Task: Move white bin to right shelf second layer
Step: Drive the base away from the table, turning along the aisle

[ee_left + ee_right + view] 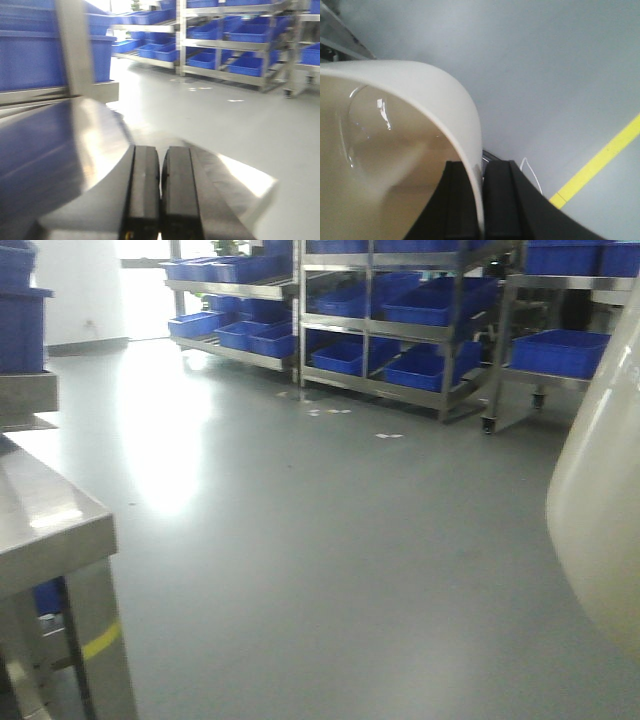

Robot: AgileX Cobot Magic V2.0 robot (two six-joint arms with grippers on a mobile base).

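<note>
1. While the right gripper [483,172] has hold of it, the white bin [415,80] sits at the robot's right side. Its glossy cream wall fills the right edge of the front view.
2. That gripper's two black fingers [457,200] are clamped on the bin's rim, one inside the wall and one outside. Grey floor [300,540] shows past the rim.
3. The left gripper [160,150] has its dark pads pressed flat together with nothing between them.
4. It hangs just over the steel tabletop [95,145], whose mirror-bright surface reflects blue from the blue crates [30,55] stacked at the far left.
5. From the front, the table's corner and leg stand at the left edge, well apart from the bin.
6. Across the room stand steel racks [455,335] loaded with more blue bins on several levels. The rightmost rack sits on a castor wheel [488,425]. All of them are well apart from the bin.
7. A yellow line [605,155] crosses the floor below the right gripper, and a thin white cable [530,172] loops just beside its outer finger.
</note>
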